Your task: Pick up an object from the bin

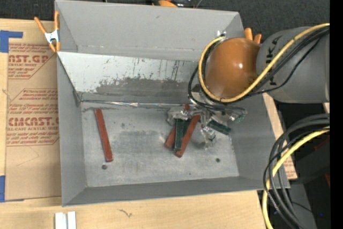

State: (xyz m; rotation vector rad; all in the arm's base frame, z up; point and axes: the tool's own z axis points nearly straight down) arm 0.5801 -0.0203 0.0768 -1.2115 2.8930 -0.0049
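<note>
My tool [199, 122] sits over red and green sticks [181, 139] at the right of the bin [150, 24]; apart or together, I cannot tell.

The grey sheet-metal bin [150, 29] looks matt, its sloping back wall scuffed and streaked with pale scratches; the long red-brown flat stick [103, 135] on the floor has a dull, smooth face; the heap of red-brown and dark green sticks [181, 135] looks equally matt; the orange domed wrist cover [230, 67] is glossy, seemingly plastic; the grey arm casing [300, 67] is smooth.
</note>
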